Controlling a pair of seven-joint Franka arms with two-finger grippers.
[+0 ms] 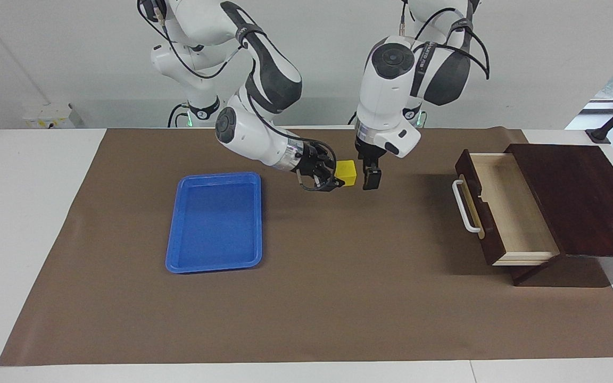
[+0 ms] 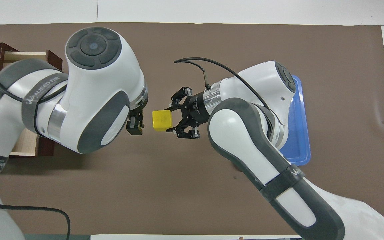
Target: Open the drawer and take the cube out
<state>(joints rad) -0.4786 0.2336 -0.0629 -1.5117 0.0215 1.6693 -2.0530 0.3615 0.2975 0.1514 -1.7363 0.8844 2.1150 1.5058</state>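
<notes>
Two arms are raised over the middle of the brown mat [image 1: 338,298] that covers the table [image 1: 30,213]. Right gripper [image 1: 337,181] holds the yellow cube [image 1: 346,172] in the air, its fingertips pinched on two opposite sides of the cube, reaching in from the side of the blue tray [image 1: 214,222]. Left gripper [image 1: 371,178] hangs just beside the cube toward the left arm's end of the table, apart from it with a clear gap showing in the overhead view, its fingers spread and holding nothing. Cube sits level, above the mat between the tray and the drawer [image 1: 503,207]. Drawer stands pulled out of its dark wooden box [image 1: 578,197] at the left arm's end of the table, white handle [image 1: 463,206] toward the tray, pale inside bare. Tray lies flat on the mat toward the right arm's end.
</notes>
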